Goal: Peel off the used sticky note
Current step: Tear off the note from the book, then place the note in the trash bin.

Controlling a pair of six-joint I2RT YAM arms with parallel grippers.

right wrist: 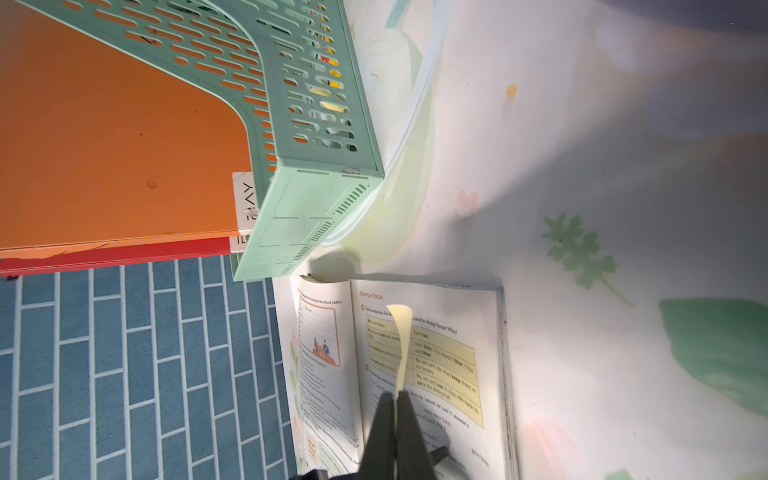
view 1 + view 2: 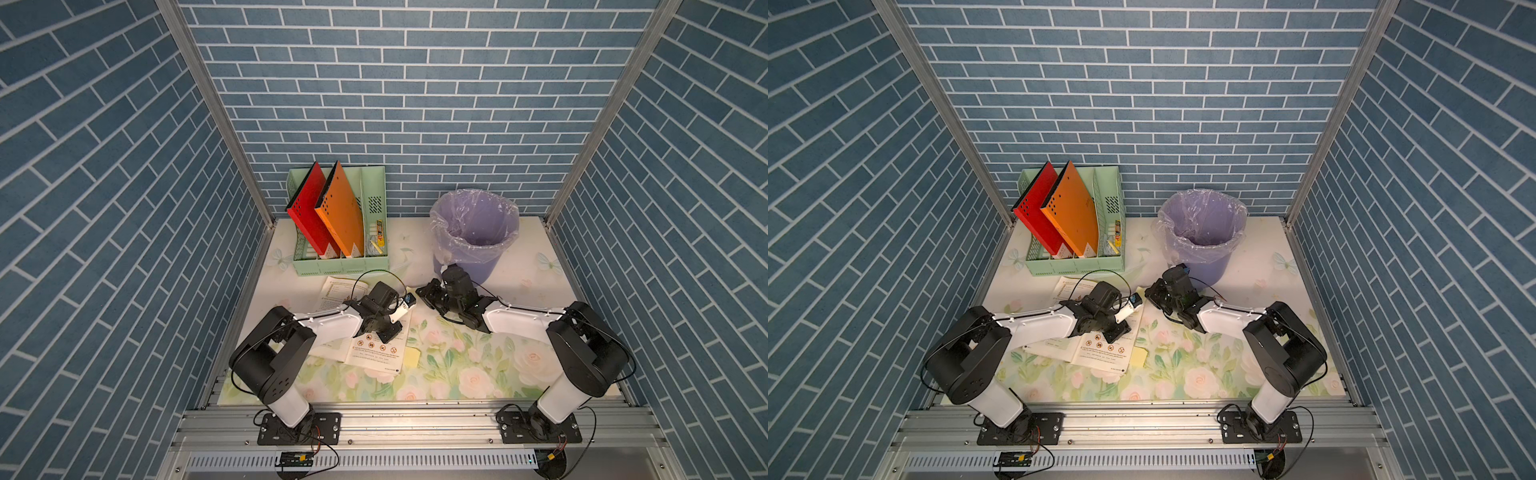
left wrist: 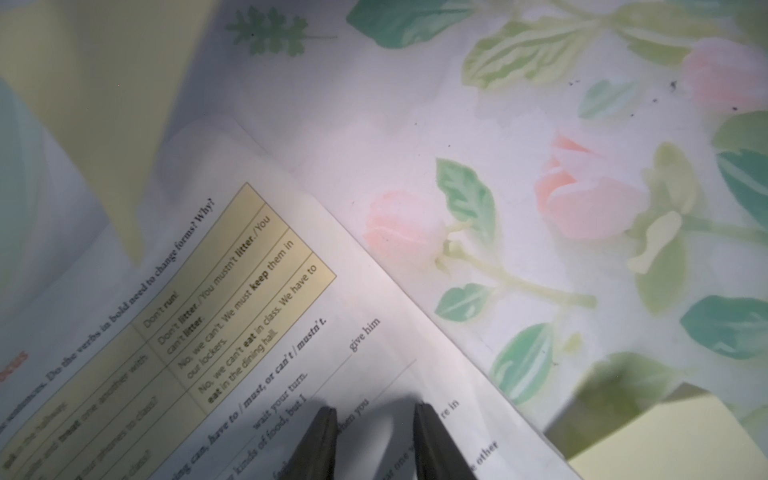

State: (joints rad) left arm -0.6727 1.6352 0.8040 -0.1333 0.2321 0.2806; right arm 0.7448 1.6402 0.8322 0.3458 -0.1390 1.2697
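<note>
Right gripper (image 1: 397, 397) is seen clamped on the pale yellow paper sticky note (image 1: 401, 345). The note is pinched by one edge between the black jaws. It rises from them as a thin curling strip, viewed edge-on, over the right-hand page of the open printed textbook (image 1: 440, 365). Whether its far end is attached to the page cannot be told.

Left gripper (image 3: 374, 409) is held at the same page near its outer edge. Its black fingertips (image 3: 328, 415) are narrowly parted, on or just above the paper, with only print seen between them.

The textbook is laid flat on the floral-patterned tabletop (image 2: 457, 365), in front of the mint-green perforated plastic file rack (image 2: 340, 266). A red flat folder (image 2: 305, 208) and an orange flat folder (image 2: 340, 208) are stood tilted in the rack. A pale yellow square pad of sticky notes (image 2: 411, 356) is noted on the table just beside the book's near corner. A lilac plastic bin lined with a clear bag (image 2: 482, 266) is placed at the back, beyond the right arm.
</note>
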